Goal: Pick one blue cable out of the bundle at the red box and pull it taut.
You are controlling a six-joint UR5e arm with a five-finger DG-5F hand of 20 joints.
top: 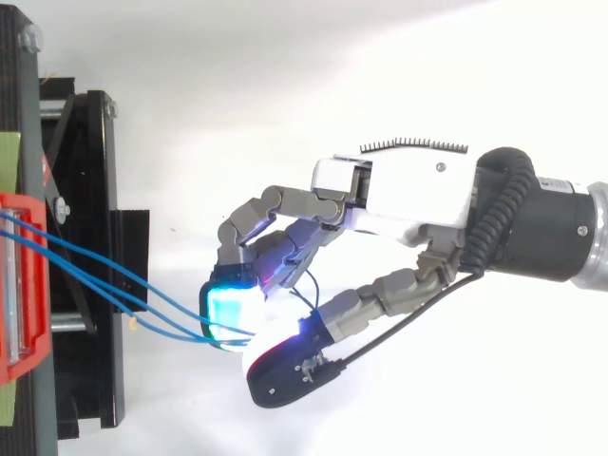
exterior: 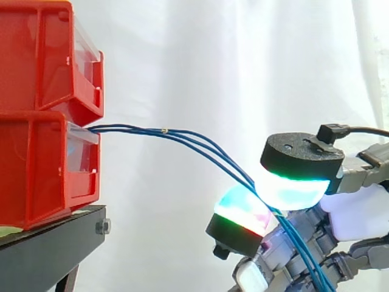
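- The hand (top: 408,195) reached in from the right with its fingers curled. Two glowing pads (exterior: 243,210) were closed toward each other, pinching the blue cables (exterior: 121,128).
- Every visible strand passed through the same gap between the pads. It could not be told whether one strand alone was gripped, so in my judgement the singling-out of one cable was unconfirmed.
- The cables emerged at the seam between the upper red bin (exterior: 36,55) and the lower red bin (exterior: 36,170). They ran right and downward to the pinch, then trailed off below the hand.
- The span from bin to pads showed a gentle bow in the side view and was judged not yet taut. The grip sat well apart from the bins, presumably to leave a free length to tension.
- The bins stood on a black stand (exterior: 55,243) before a white curtain (exterior: 200,61).
- No other object crossed the span. The strands lay just beside one another at the pads and were judged the likeliest hindrance to a clean single-cable pull.
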